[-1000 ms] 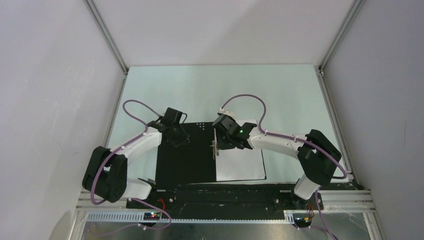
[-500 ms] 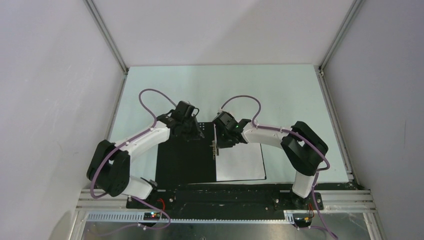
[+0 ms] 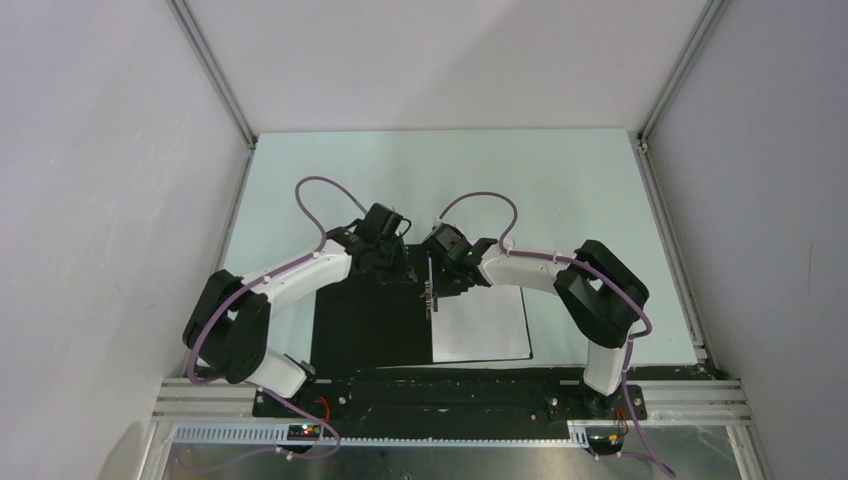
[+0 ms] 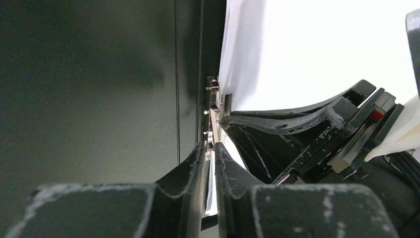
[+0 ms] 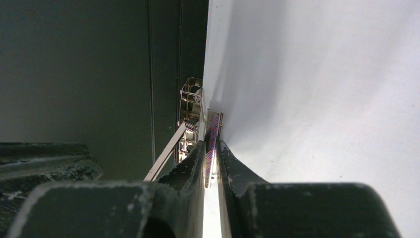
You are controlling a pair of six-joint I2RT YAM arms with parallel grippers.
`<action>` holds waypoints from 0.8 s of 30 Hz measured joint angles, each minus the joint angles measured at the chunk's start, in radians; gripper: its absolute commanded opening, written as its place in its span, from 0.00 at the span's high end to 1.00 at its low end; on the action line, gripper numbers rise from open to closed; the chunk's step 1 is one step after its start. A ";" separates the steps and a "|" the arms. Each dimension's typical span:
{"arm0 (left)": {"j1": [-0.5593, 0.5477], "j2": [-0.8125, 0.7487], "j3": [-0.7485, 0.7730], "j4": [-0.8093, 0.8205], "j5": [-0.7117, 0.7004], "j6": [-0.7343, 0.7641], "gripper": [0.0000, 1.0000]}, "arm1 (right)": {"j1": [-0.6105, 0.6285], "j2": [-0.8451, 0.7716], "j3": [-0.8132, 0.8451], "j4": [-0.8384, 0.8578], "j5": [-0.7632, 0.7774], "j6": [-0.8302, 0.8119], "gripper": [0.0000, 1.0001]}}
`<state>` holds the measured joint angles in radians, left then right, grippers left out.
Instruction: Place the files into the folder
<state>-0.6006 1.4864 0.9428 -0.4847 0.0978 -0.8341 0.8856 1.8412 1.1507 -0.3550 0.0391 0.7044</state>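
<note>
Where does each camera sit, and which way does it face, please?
Top external: above and behind the robot, looking down at the table; left arm and right arm show, left hand and right hand together over the folder.
Left wrist: on the left arm, looking along its fingers at the spine clip; the right hand shows too.
Right wrist: on the right arm, looking along its own fingers at that clip.
Shared: both wrist views show the clip beside the white files.

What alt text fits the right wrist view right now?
The right pincer is pinched shut on the thin metal clip at the spine of the folder. The white files lie to the right of the clip, the folder's black inside to the left.
</note>
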 measured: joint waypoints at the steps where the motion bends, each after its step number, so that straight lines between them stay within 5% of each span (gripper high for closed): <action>1: -0.004 0.003 0.001 0.000 0.002 0.001 0.85 | 0.000 0.001 0.000 0.000 0.000 0.000 0.84; 24: -0.095 0.079 0.002 0.009 0.014 -0.014 0.94 | -0.003 0.012 0.010 -0.002 -0.019 0.003 0.86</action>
<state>-0.6956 1.5654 0.9447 -0.4759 0.1123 -0.8478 0.8822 1.8534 1.1610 -0.3565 0.0200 0.7078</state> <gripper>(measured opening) 0.067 0.151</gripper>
